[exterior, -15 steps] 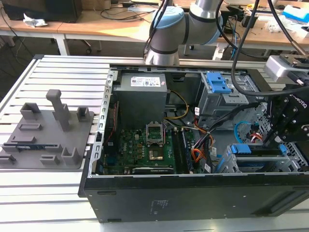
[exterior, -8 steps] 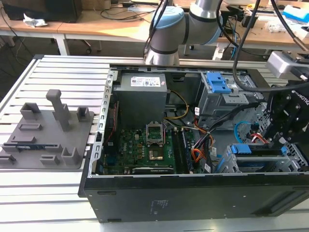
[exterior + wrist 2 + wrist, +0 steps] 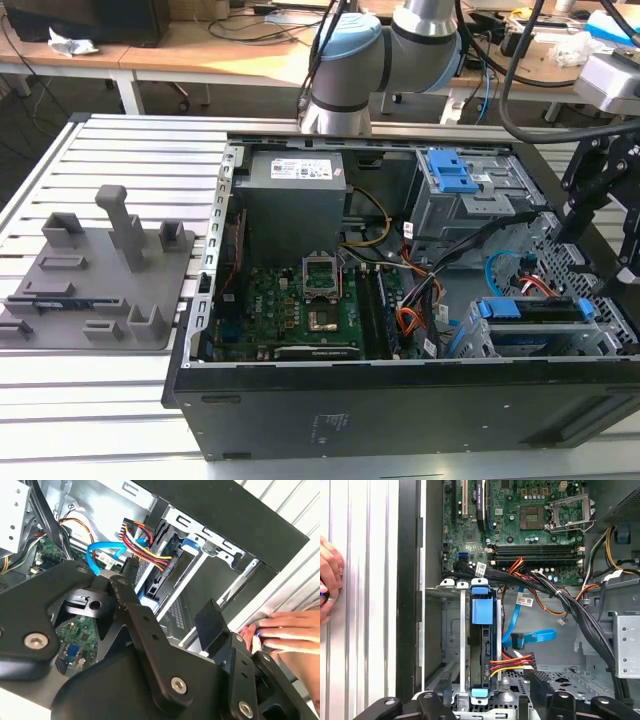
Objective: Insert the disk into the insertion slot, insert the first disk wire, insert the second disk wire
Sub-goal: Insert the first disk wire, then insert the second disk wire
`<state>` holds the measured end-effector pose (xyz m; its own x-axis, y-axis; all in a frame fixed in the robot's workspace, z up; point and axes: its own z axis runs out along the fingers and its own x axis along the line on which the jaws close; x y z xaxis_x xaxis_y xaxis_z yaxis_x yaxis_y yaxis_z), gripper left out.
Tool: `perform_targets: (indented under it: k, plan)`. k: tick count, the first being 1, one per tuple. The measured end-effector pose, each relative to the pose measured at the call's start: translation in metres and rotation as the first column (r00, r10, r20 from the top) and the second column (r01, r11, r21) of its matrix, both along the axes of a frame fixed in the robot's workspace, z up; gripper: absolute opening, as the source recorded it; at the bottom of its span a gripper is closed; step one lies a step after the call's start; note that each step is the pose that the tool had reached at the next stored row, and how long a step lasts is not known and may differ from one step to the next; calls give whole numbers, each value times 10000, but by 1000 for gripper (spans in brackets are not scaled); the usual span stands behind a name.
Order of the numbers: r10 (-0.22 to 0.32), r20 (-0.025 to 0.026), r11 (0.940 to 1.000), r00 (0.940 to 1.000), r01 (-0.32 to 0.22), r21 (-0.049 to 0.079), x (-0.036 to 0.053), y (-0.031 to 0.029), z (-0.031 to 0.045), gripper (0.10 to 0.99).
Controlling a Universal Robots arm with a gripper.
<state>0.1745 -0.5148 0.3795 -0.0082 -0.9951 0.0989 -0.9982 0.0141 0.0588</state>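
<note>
The disk, in its bright blue frame, sits inside the insertion slot, the grey perforated bay at the case's front corner on the exterior view's right. The first wrist view shows the disk edge-on. The first disk wire, red-orange, ends in a black plug that hangs free beside the disk. The second disk wire, a light blue loop, lies beside the disk; its dark plug hangs apart from it. My gripper hovers above the bay, open, its black fingers spread wide with nothing between them.
A person's hand rests on the slatted table outside the case wall. A taller grey cage with a blue latch stands behind the bay. A thick black cable bundle crosses near the motherboard. A grey fixture sits at the exterior view's left.
</note>
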Motion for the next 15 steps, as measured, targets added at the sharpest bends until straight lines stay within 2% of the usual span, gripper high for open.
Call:
perform_targets:
  k: [15]
  plan:
    - [0, 0, 9999, 10000, 0, -103, -3, 14, -1, 722]
